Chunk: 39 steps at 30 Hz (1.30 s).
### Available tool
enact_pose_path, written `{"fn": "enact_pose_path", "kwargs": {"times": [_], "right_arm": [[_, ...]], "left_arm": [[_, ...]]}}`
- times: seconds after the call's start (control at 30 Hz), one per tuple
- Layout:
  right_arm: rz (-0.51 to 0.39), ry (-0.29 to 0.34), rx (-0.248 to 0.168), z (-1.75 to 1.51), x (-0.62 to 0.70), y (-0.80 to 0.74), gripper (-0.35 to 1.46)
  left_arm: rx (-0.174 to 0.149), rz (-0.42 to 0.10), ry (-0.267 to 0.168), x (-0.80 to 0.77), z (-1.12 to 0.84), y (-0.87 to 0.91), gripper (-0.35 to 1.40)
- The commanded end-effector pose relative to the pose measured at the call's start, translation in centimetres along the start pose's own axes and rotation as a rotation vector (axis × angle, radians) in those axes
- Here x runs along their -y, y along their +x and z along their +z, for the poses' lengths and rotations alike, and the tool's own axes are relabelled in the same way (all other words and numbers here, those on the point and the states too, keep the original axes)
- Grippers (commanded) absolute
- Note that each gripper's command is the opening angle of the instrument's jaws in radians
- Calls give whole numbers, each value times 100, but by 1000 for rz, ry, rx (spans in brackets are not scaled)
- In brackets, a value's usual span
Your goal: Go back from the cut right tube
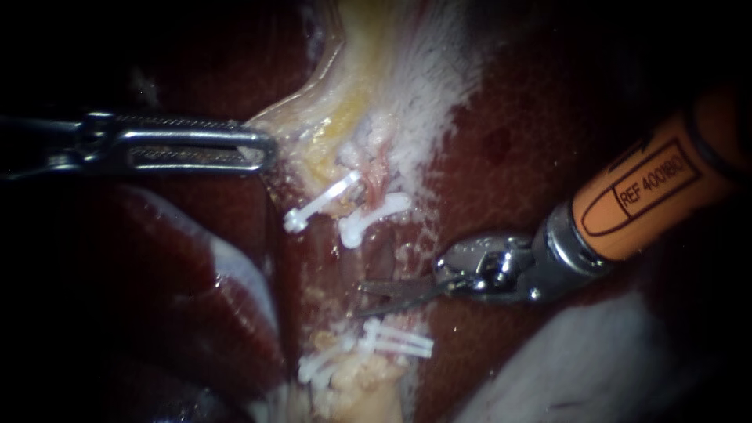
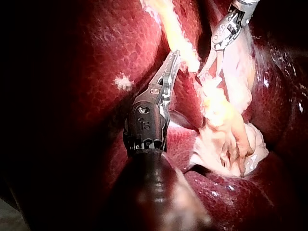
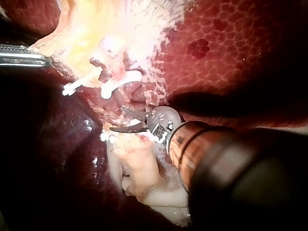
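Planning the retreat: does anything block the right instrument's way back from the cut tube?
Nothing visible does. The right instrument, its thin dark blades open and holding nothing, lies between the upper white clips and the lower white clips; back along its orange shaft there is only bare dark red liver.

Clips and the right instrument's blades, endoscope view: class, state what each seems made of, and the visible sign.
The clips look like matt white plastic: opaque, evenly white, no glint. The right instrument's blades look like dull dark metal: thin, grey, straight-edged, running into a shiny silver hinge. The look alone cannot confirm either.
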Motion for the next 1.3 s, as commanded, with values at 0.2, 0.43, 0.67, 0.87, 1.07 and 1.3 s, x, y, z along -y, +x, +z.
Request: {"fn": "enact_pose_path", "kwargs": {"times": [0.2,0.43,0.67,0.87,1.07,1.3], "right_arm": [[-26,-8,-10,-18,1,0,69],[-121,-36,-35,-54,-7,-2,96],[-263,-70,-58,-77,-17,-8,121],[-387,-105,-70,-90,-21,-5,136],[-451,-145,-83,-111,-21,6,141],[-464,-158,-87,-126,-20,12,143]], "left_arm": [[0,1,1,-1,-2,1,-35],[0,1,1,-1,-2,1,-35],[0,1,2,-4,-3,3,-35],[0,1,1,-6,-3,3,-35],[0,1,-2,-11,-3,5,-35],[1,3,-4,-13,-1,10,-35]]}}
